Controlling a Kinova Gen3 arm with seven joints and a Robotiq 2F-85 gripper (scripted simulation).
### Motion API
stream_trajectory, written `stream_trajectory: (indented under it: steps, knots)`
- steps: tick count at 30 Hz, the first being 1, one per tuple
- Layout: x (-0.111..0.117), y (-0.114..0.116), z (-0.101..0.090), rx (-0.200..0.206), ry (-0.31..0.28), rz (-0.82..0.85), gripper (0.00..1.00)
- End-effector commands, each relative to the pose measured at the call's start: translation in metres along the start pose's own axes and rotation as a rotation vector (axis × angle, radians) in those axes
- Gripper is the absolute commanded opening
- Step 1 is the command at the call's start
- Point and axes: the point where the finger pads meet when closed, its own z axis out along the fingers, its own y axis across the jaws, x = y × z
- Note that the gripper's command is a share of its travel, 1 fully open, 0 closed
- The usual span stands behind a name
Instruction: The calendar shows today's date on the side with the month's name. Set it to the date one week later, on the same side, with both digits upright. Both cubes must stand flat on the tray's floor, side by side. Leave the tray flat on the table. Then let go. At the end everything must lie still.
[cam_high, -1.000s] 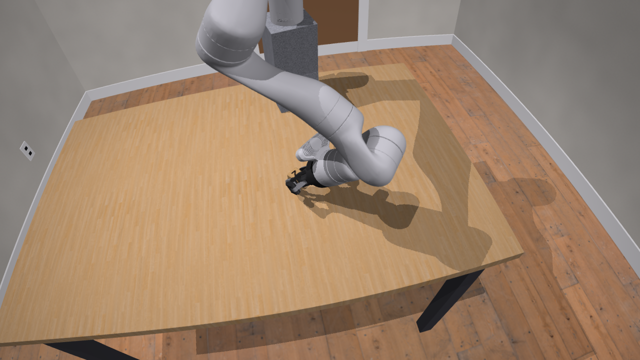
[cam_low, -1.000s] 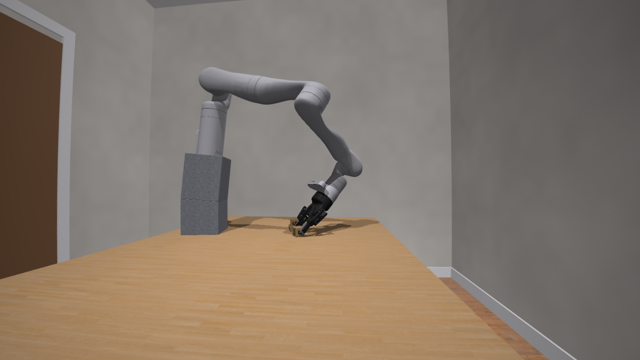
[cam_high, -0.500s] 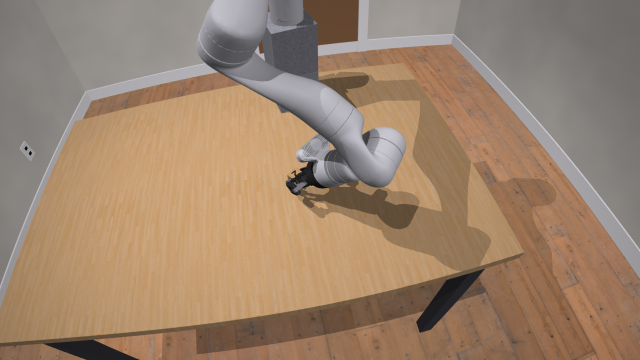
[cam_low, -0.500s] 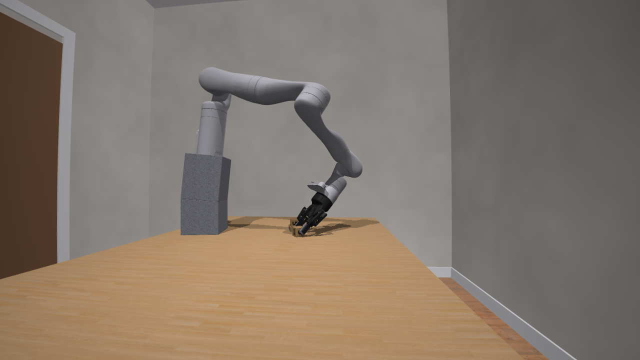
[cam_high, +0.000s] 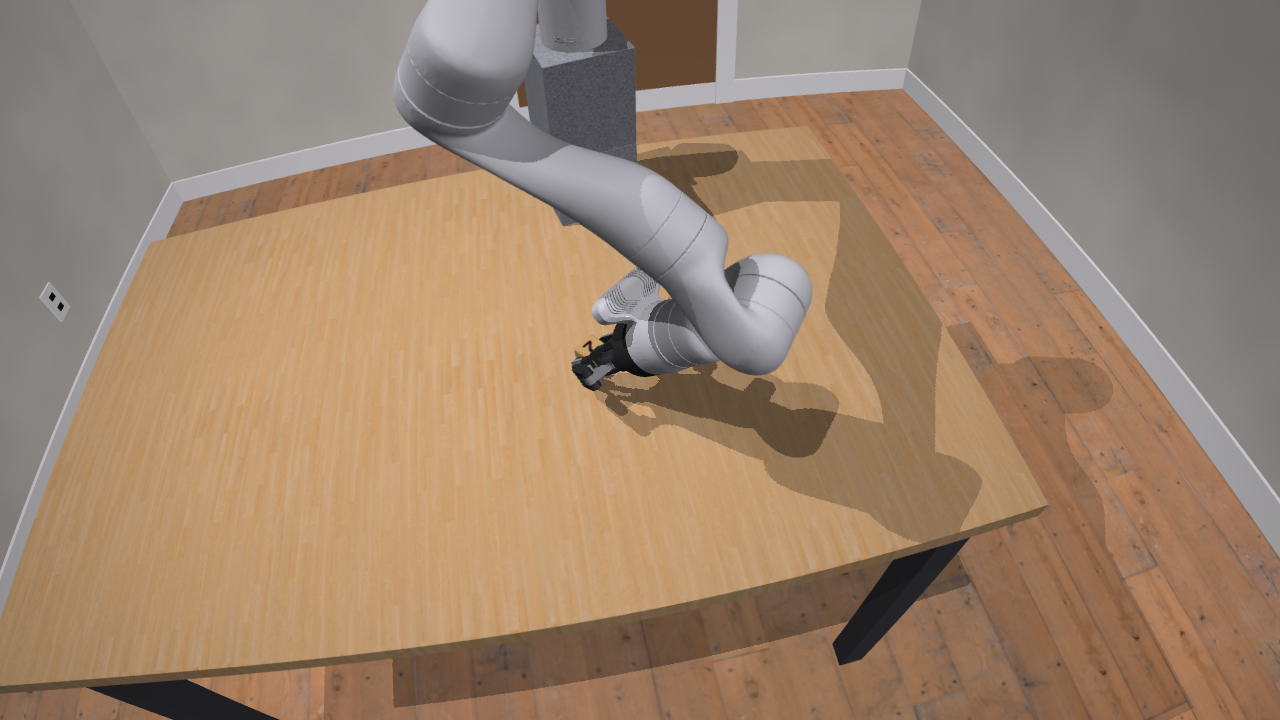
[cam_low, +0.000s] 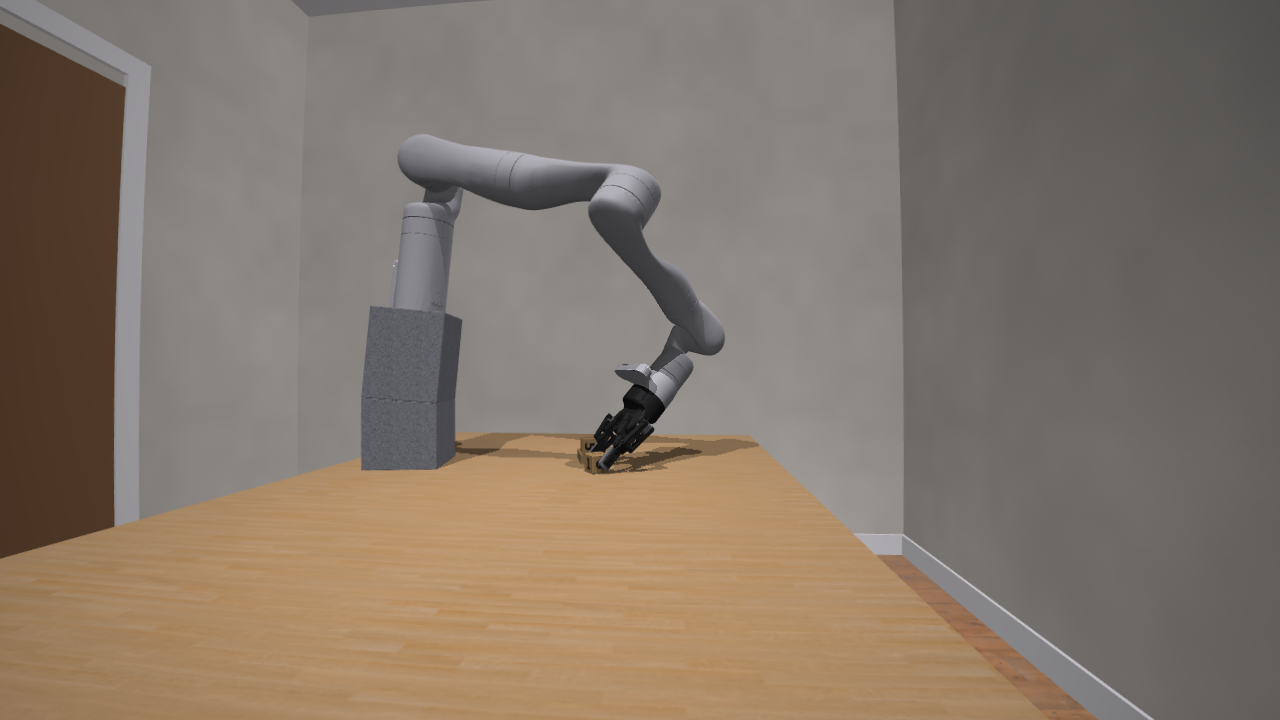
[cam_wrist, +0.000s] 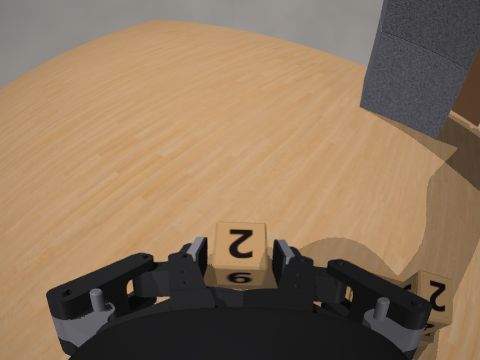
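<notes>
My gripper (cam_high: 587, 368) (cam_low: 601, 457) (cam_wrist: 240, 252) is half open and reaches low over the table at a slant. In the wrist view, a wooden cube (cam_wrist: 240, 243) stands between its fingertips, with a narrow gap on each side. That cube shows an upside-down 2 on one face and a 6 or 9 on the face below. A second wooden cube (cam_wrist: 434, 296), with a 2 in sight, is at the lower right, partly hidden by the right finger linkage. The exterior view shows a small patch of wood beside the fingers. I cannot make out the tray or the month's name.
The wooden table (cam_high: 295, 429) (cam_low: 447, 591) (cam_wrist: 150, 125) carries the arm's grey pedestal (cam_high: 586, 102) (cam_low: 407, 389) (cam_wrist: 415, 65) at its back edge. The arm hangs above the cubes and hides most of them in the top view. Its shadows fall to the right.
</notes>
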Motion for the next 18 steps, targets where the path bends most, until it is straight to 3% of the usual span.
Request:
stream_trajectory:
  steps: [1, 14, 15, 18]
  knots:
    - [0.0000, -0.0006, -0.0009, 0.001, -0.001, 0.001, 0.48]
    - [0.0000, -0.0006, -0.0009, 0.001, -0.001, 0.001, 0.48]
    - [0.0000, -0.0006, -0.0009, 0.001, -0.001, 0.001, 0.28]
    - [0.0000, -0.0006, -0.0009, 0.001, -0.001, 0.001, 0.28]
